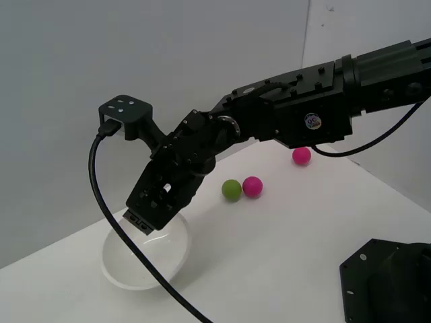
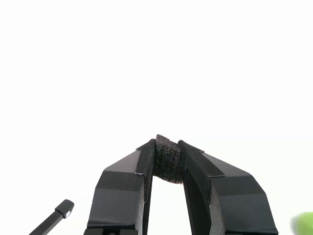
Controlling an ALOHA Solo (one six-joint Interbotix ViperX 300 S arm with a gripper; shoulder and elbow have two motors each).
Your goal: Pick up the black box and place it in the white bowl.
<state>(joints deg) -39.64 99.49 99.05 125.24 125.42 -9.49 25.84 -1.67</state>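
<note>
Black box [image 2: 168,159] is clamped between the fingers of the gripper [image 2: 167,155], held just over the white bowl [image 1: 172,259]. Green ball [image 1: 231,190] is seen beyond.

The arm reaches in from the exterior view's right, its wrist bent steeply downward. The gripper [image 2: 167,157] points down over the white bowl [image 1: 118,269], its tip just above the rim, both fingers [image 2: 127,186] clamped on the black box [image 2: 168,161].
</note>
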